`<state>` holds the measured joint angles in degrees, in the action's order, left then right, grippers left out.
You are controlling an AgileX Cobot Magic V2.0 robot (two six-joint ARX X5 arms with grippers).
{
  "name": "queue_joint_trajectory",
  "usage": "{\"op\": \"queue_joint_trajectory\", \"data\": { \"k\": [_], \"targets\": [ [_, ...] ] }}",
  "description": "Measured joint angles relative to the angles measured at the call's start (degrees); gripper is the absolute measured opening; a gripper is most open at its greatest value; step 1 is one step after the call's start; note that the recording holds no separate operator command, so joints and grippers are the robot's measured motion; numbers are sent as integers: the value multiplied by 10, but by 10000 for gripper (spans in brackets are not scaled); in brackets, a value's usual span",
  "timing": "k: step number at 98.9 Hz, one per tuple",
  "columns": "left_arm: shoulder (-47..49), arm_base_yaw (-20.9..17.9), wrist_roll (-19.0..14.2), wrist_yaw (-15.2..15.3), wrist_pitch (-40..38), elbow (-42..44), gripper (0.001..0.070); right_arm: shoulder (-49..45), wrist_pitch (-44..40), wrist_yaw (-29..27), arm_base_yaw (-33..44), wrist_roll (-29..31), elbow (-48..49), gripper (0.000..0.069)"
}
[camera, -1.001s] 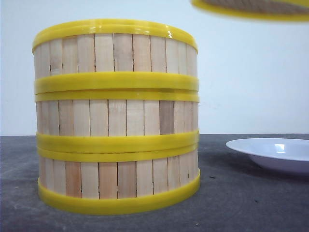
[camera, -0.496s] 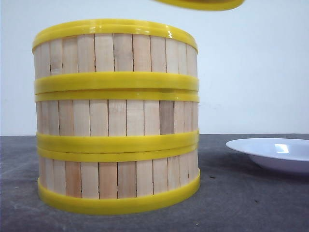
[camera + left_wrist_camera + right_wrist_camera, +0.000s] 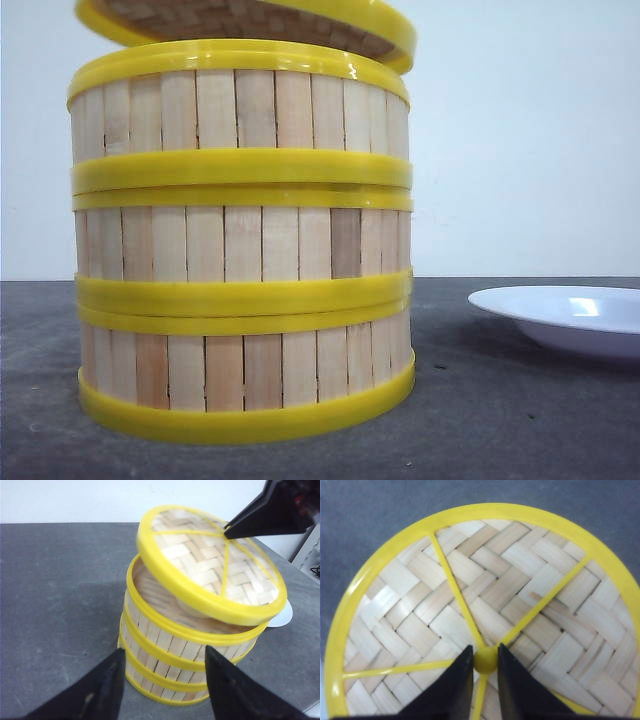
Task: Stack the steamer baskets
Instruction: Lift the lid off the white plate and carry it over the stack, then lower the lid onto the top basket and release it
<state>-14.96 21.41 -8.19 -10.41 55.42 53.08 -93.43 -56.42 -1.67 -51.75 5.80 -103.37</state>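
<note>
No brand, label or writing can be read on anything in view.

The three steamer baskets (image 3: 240, 240) stand stacked one on another on the dark grey table (image 3: 520, 420), left of centre in the front view. Each has a wall of upright light-wood slats between yellow plastic rims; one slat in the middle basket is darker than its neighbours. The rims sit flush, and the stack stands upright.

Above the top basket hangs the lid (image 3: 210, 562), a round woven-bamboo disc with a yellow rim, thin yellow spokes and a small yellow knob (image 3: 485, 660) at its centre. It is tilted: in the front view its edge toward 3 o'clock sits lower, close to the top basket's rim, while the edge toward 9 o'clock is raised. Whether it touches the rim cannot be told.

The right claw (image 3: 485, 666) comes down on the lid from above, its two black fingers (image 3: 455, 690) narrowed and pinching the knob between them.

The left claw (image 3: 162, 680) is beside the stack, apart from it, its fingers spread wide and holding nothing; the stack shows between them in the wrist view.

A white plate (image 3: 570, 315) lies on the table at 3 o'clock from the stack, well apart.
</note>
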Motion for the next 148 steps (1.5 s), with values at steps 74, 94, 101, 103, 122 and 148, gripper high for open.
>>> {"op": "queue_joint_trajectory", "data": {
  "k": [74,94,101,103,122,148],
  "targets": [
    [0,0,0,0,1,0,299,-39,-12,-10,-4,-5,-2,51],
    [0,0,0,0,1,0,299,-41,-5,-15,-4,-11,-2,51],
    [0,0,0,0,1,0,299,-41,-3,-14,-3,-11,-2,51],
    [0,0,0,0,1,0,299,-41,-3,-14,-2,-11,-2,51],
    [0,0,0,0,1,0,299,-41,-3,-10,-2,-11,-2,67],
    [0,0,0,0,1,0,299,-42,5,-14,1,-14,-6,421]
  ]
}}
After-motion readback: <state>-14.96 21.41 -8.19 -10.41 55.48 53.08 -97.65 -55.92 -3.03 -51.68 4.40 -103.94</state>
